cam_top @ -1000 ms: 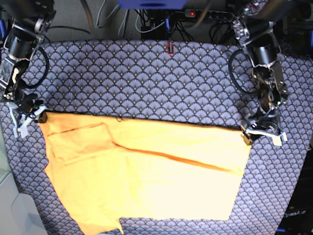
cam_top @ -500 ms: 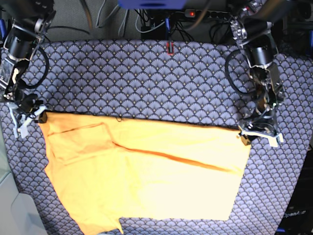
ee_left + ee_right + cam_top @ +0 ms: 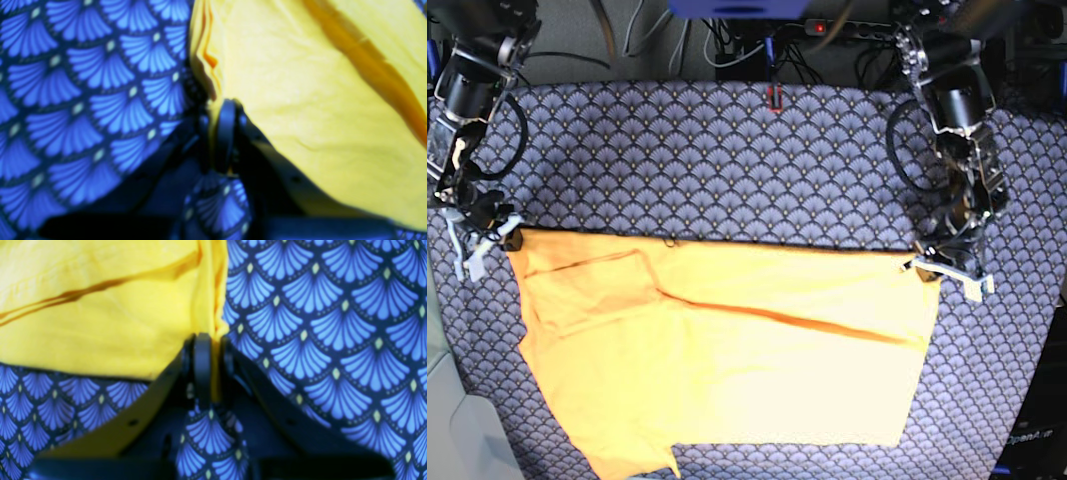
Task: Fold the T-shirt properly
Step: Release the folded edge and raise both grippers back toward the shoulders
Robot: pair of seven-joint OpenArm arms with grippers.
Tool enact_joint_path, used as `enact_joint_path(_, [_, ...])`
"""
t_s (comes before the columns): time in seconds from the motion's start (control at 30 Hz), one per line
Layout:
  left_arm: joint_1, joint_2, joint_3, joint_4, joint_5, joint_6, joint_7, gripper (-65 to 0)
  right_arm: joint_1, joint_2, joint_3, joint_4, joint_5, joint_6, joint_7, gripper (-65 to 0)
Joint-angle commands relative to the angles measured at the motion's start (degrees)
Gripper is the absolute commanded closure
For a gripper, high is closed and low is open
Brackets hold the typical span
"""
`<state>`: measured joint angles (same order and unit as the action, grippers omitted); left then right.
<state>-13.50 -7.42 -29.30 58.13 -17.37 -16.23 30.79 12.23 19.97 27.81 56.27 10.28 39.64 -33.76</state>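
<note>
Left tool (image 3: pixel 222 133) and right tool (image 3: pixel 208 368) each clamped on a T-shirt (image 3: pixel 727 360) corner, atop patterned cloth (image 3: pixel 727 160).

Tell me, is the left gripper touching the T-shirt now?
Touching. In the left wrist view, the left gripper has its jaws shut on the edge of the yellow T-shirt, with the cloth pinched between them.

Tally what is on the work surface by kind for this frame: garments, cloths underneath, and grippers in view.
Garments: 1, the T-shirt, yellow-orange.
Cloths underneath: 1, the blue-grey scallop-patterned cloth.
Grippers: 2, the left gripper and the right gripper, each shut on a far corner of the shirt.
Total: 4.
</note>
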Motion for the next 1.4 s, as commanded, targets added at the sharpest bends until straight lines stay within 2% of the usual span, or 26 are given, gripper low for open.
enact_joint_path(0.0, [-0.17, -0.62, -0.81, 3.72, -0.26, -0.25, 0.03, 0.0, -0.58, 0.65, 0.27, 0.48, -1.36, 0.36, -1.98, 0.0])
enact_joint_path(0.17, [2.46, -0.54, -4.06, 11.45, -0.17, -0.61, 5.21, 0.0, -5.59, -0.23, 0.36, 7.07, -1.18, 0.36, -2.07, 0.0])
enact_joint_path(0.33, [5.1, -0.71, -4.06, 13.74, -0.17, -0.61, 5.92, 0.0, -13.86, -3.48, 0.36, 19.91, -1.18, 0.36, -2.07, 0.0])
enact_joint_path(0.5, [11.08, -0.45, -4.06, 18.93, -0.26, -0.52, 6.01, 0.0, -21.06, -5.59, 0.36, 29.14, -1.18, 0.36, -1.98, 0.0])
enact_joint_path(0.7, [17.58, -0.62, -4.15, 22.53, -1.76, -0.69, 5.92, 0.0, -27.04, -5.94, 0.54, 33.97, -1.1, 0.36, -1.63, 0.0])
enact_joint_path(0.87, [22.16, -1.06, -6.61, 26.05, -5.27, -0.69, 5.92, 0.0, -28.98, -8.58, 6.6, 36.87, -1.45, 0.36, -1.89, 0.0])
enact_joint_path(1.07, [26.73, -0.98, -8.81, 29.83, -5.45, -0.78, 6.01, 0.0, -32.67, -8.58, 7.66, 37.05, -1.36, 0.36, -1.45, 0.0])
enact_joint_path(1.27, [31.74, -0.1, -8.81, 32.55, -5.54, -0.78, 6.01, 0.0, -36.45, -10.87, 8.01, 36.96, -1.36, 0.36, 3.65, 0.0])
enact_joint_path(1.37, [33.06, 0.52, -8.99, 32.55, -5.54, -0.78, 5.83, 0.0, -37.42, -11.13, 8.45, 36.96, -1.36, 0.36, 4.53, 0.0])
